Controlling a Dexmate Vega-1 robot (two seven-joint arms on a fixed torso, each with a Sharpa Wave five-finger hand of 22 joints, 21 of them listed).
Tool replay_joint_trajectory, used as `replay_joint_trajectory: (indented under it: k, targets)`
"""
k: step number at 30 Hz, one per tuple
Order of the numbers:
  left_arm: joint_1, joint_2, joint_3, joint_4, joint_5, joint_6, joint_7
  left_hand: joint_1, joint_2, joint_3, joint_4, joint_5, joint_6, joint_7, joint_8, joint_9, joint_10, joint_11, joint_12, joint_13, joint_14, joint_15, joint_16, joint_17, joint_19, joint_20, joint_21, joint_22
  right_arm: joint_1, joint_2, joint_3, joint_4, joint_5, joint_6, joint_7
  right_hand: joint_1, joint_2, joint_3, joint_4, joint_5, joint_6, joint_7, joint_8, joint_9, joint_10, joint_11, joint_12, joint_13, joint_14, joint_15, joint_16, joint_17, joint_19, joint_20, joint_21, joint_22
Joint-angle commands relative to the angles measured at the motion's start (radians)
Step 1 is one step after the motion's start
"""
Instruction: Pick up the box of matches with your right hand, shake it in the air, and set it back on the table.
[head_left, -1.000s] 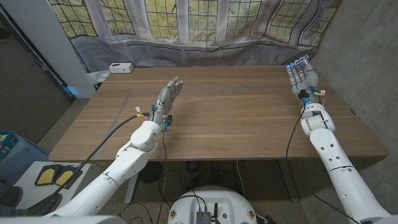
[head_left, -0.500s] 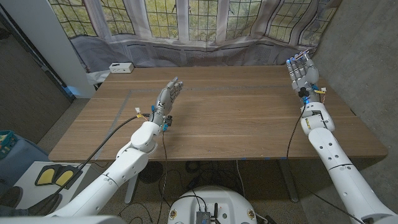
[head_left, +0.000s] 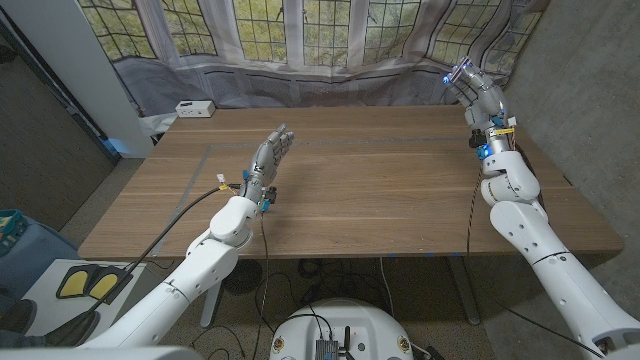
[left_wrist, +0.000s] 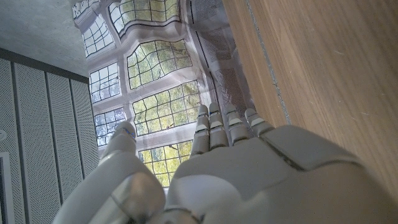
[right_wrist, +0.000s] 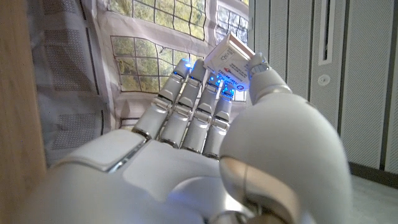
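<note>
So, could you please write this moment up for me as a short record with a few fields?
Right hand: the right hand is raised at the table's far right corner and holds the small white cardboard box of matches at its fingertips.
Left hand: the left hand is over the table, fingers extended, holding nothing.
Surface: long wooden table.
Other item: small white device on the far left corner.
Task stage: box lifted, not yet set down.

L hand (left_wrist: 249, 168) fingers straight, wooden table (left_wrist: 323, 68), curtain w/ window print (left_wrist: 155, 93)
</note>
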Motion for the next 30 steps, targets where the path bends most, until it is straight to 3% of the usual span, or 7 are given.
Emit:
replay_joint_trajectory:
  k: [1, 15, 18, 24, 30]
  targets:
    - [0.017, 0.007, -0.008, -0.014, 0.000, 0.004, 0.008, 0.009, 0.008, 0.008, 0.000, -0.001, 0.009, -0.006, 0.001, 0.004, 0.004, 0.003, -0.003, 0.003, 0.004, -0.003, 0.000, 0.005, -0.002, 0.006, 0.003, 0.004, 0.050, -0.099, -0.096, -0.030, -0.194, 0.006, 0.013, 0.088, 0.076, -0.006, -0.001, 0.003, 0.032, -0.013, 0.003, 0.003, 0.013, 0.011, 0.000, 0.005, 0.029, -0.072, 0.028, 0.028, 0.013, 0.002, 0.003, 0.004]
    - [0.026, 0.011, -0.013, -0.018, -0.002, 0.000, 0.009, 0.009, 0.008, 0.008, 0.000, -0.001, 0.009, -0.008, 0.000, 0.004, 0.004, 0.001, -0.003, 0.003, 0.005, -0.002, 0.000, 0.005, -0.005, 0.009, 0.003, 0.004, 0.109, -0.193, -0.201, -0.069, -0.771, -0.010, -0.162, 0.096, 0.082, -0.006, -0.001, 0.004, 0.036, -0.006, 0.001, 0.003, 0.012, 0.020, -0.003, 0.006, 0.032, -0.066, 0.034, 0.041, 0.021, 0.006, 0.005, 0.004]
    - [0.032, 0.010, -0.017, -0.017, -0.003, -0.005, 0.012, 0.009, 0.008, 0.008, 0.000, -0.001, 0.010, -0.007, 0.001, 0.004, 0.004, 0.001, -0.003, 0.003, 0.005, -0.001, 0.000, 0.005, -0.005, 0.009, 0.003, 0.004, 0.125, -0.219, -0.231, -0.079, -0.890, -0.029, -0.170, 0.096, 0.083, -0.007, -0.001, 0.004, 0.038, -0.006, 0.001, 0.003, 0.014, 0.022, -0.003, 0.006, 0.034, -0.065, 0.035, 0.042, 0.024, 0.006, 0.006, 0.004]
    - [0.036, 0.009, -0.022, -0.015, -0.004, -0.010, 0.016, 0.009, 0.008, 0.008, 0.000, -0.001, 0.011, -0.006, 0.001, 0.004, 0.004, 0.000, -0.003, 0.003, 0.005, -0.002, 0.000, 0.005, -0.005, 0.010, 0.003, 0.004, 0.147, -0.258, -0.276, -0.099, -1.022, -0.071, -0.156, 0.098, 0.081, -0.004, -0.002, 0.004, 0.040, -0.007, 0.000, 0.003, 0.015, 0.018, -0.004, 0.006, 0.029, -0.062, 0.025, 0.035, 0.027, 0.008, 0.006, 0.004]
    - [0.031, 0.007, -0.021, -0.006, -0.008, -0.013, 0.009, 0.009, 0.008, 0.008, 0.000, -0.001, 0.010, -0.007, 0.001, 0.004, 0.005, -0.001, -0.003, 0.003, 0.005, 0.000, 0.000, 0.005, -0.005, 0.010, 0.003, 0.004, 0.186, -0.324, -0.368, -0.168, -1.332, -0.200, -0.102, 0.102, 0.082, -0.003, -0.003, 0.005, 0.038, -0.006, -0.003, 0.003, 0.013, 0.024, -0.006, 0.006, 0.028, -0.060, 0.022, 0.034, 0.029, 0.008, 0.007, 0.004]
